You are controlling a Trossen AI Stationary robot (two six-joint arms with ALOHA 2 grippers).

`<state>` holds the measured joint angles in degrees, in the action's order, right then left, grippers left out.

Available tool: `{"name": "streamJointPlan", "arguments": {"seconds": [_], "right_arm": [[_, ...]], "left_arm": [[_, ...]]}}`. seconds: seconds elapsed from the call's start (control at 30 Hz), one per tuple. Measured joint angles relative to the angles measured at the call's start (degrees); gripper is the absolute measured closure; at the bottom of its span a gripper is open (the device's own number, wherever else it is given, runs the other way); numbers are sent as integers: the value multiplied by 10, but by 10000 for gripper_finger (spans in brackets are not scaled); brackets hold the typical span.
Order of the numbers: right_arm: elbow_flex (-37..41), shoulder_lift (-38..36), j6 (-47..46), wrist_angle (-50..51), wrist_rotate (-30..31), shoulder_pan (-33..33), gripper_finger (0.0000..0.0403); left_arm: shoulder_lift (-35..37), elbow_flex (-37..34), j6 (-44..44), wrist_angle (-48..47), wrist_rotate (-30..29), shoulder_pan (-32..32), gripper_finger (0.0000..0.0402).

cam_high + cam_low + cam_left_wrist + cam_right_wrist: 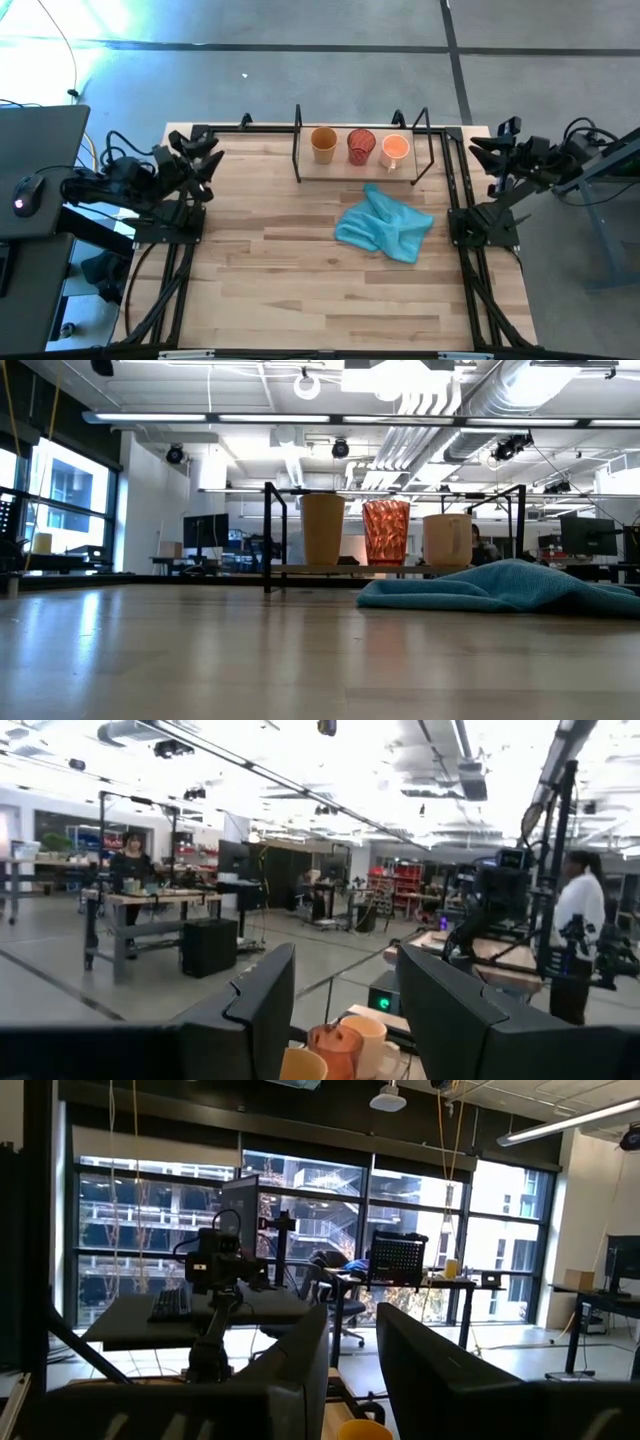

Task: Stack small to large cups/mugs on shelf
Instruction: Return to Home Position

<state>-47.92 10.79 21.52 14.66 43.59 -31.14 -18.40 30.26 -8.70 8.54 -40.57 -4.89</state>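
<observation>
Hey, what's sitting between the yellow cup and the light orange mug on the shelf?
The red patterned cup, upright between them, clearest in the low view.

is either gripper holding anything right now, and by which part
Nothing is held: the dark left gripper and the dark right gripper are both open and empty.

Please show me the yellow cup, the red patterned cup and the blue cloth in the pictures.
yellow cup (323, 530): low view, middle of its wall.
red patterned cup (386, 532): low view, middle of its wall.
blue cloth (385, 228): high view, centre of the fabric.
</observation>
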Motion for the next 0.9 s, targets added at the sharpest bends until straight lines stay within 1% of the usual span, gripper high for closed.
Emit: {"name": "streamJointPlan", "arguments": {"seconds": [0.17, 0.3, 0.53, 0.67, 0.73, 0.9], "right_arm": [[0, 0, 0, 0, 10, 0, 325], [0, 0, 0, 0, 11, 0, 325], [0, 0, 2, 0, 12, 0, 325], [0, 0, 2, -2, 18, 0, 325], [0, 0, 2, -5, 19, 0, 325], [0, 0, 2, -8, 19, 0, 325]], "left_arm": [[32, -32, -53, 52, -25, 0, 236], [65, -51, -89, 85, -33, 0, 236], [138, -89, -101, 85, -58, 0, 236], [182, -116, -102, 94, -63, 0, 236], [180, -127, -113, 118, -73, 0, 236], [181, -138, -141, 137, -100, 0, 236]]}}
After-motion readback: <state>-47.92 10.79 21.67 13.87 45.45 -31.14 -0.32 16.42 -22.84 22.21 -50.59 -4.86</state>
